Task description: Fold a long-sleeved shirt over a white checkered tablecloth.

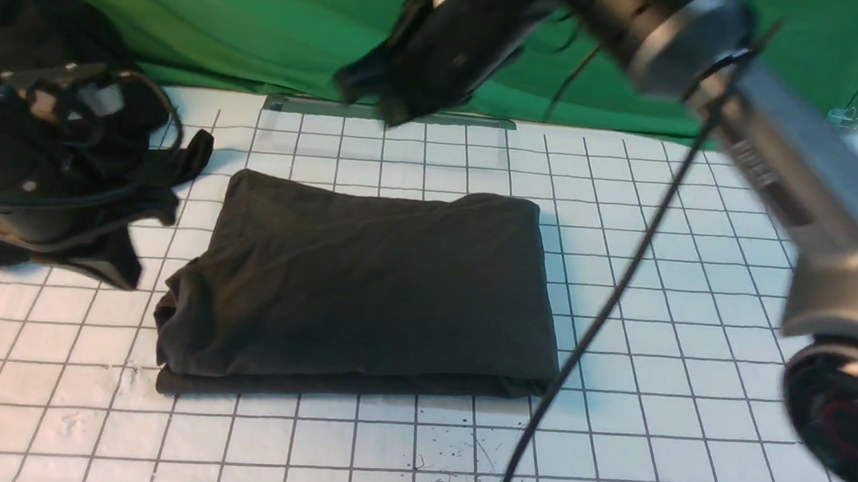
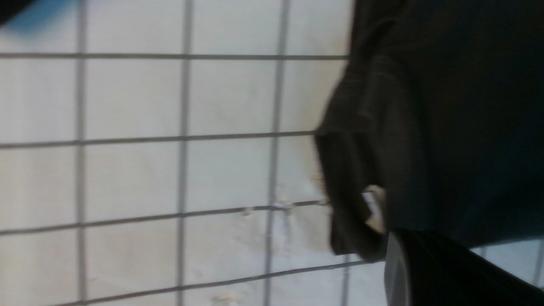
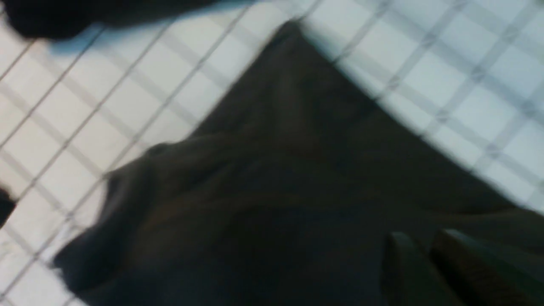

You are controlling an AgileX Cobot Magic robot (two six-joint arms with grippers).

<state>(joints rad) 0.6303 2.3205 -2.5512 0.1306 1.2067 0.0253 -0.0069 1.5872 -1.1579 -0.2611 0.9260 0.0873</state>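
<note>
Both wrist views blurred; shirt (image 1: 362, 289) print hidden.

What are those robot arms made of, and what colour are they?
The right arm is a silver-grey metal tube with black ribbed joints, a round black end cap ringed in red, and a thin black cable. Its claw is black. The left arm is black, with looping cables.

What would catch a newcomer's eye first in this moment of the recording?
The long-sleeved shirt, folded into a neat dark rectangle, lies in the middle of the white checkered tablecloth. The right arm sweeps large and blurred across the upper right of the front view, its gripper raised above the shirt's far edge. A shapeless black heap of cloth sits at far left.
</note>
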